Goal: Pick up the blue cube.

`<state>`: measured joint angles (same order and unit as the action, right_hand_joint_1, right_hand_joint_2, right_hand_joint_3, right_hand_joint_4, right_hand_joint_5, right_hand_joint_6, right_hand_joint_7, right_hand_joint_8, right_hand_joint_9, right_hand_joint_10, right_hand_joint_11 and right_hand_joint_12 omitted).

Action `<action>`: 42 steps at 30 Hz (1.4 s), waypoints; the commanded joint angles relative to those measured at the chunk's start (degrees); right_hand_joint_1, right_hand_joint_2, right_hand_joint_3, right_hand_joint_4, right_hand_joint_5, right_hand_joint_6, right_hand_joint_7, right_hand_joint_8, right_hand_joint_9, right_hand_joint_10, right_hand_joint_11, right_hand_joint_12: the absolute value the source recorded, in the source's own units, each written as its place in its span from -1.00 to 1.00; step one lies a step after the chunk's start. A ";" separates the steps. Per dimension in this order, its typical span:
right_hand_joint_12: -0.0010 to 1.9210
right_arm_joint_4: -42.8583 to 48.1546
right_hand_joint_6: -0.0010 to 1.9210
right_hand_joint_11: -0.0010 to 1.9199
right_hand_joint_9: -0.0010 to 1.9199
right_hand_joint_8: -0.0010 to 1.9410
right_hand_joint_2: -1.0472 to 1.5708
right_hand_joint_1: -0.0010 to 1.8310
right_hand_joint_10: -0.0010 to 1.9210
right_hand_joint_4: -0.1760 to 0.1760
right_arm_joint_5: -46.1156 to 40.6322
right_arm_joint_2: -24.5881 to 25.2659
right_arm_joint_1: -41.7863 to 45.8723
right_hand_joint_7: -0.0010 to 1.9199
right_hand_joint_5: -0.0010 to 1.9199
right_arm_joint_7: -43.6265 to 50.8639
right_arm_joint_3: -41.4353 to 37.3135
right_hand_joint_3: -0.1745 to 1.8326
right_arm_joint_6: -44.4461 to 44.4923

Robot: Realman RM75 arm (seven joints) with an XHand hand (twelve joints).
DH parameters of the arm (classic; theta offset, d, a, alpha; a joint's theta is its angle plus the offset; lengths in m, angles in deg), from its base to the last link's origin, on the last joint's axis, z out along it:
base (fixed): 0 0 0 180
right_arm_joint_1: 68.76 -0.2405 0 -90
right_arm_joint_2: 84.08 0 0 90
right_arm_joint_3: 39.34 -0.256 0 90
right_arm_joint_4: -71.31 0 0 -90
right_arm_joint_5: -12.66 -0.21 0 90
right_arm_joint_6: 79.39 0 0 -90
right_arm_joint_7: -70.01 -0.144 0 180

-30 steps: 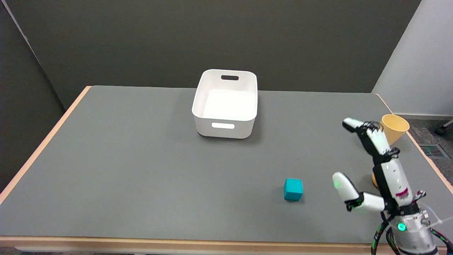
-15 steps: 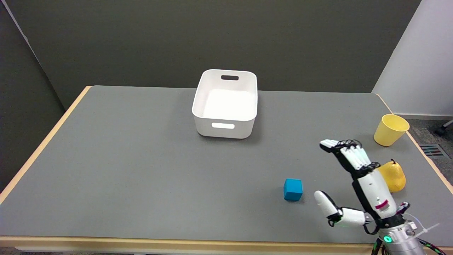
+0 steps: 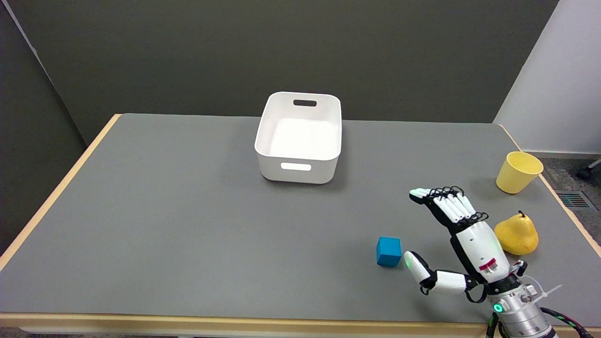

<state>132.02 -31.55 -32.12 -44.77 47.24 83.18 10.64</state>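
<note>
The blue cube [image 3: 389,251] sits on the grey table [image 3: 188,225] near the front edge, right of centre. My right hand [image 3: 462,239] hangs just right of the cube, spread wide and holding nothing. Its thumb tip lies close beside the cube's lower right corner, and I cannot tell whether it touches. The other fingers [image 3: 441,202] stretch up and to the left, well above and behind the cube.
A white bin [image 3: 300,138] stands at the back centre. A yellow cup [image 3: 518,172] is near the right edge, with a yellow pear [image 3: 516,233] in front of it, just right of my hand. The front edge runs close below the hand.
My right hand has moved left and down toward the cube, uncovering the pear and the cup. Its thumb has come up beside the cube. The cube has not moved.
</note>
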 commanded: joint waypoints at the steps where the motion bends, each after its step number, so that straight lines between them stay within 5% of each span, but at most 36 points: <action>1: 0.08 0.01 -0.48 -1.00 -0.86 -0.54 0.25 -0.48 -0.23 -0.05 0.46 0.26 -0.16 -0.71 -0.76 1.23 0.58 0.12 -5.28; 42: 0.05 -4.78 -0.51 -1.00 -0.88 -0.56 0.25 -0.42 -0.26 -0.02 3.45 1.36 -4.68 -0.74 -0.80 -2.84 1.60 0.13 -14.10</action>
<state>129.03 -30.16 -31.61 -47.37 44.89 84.45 -1.98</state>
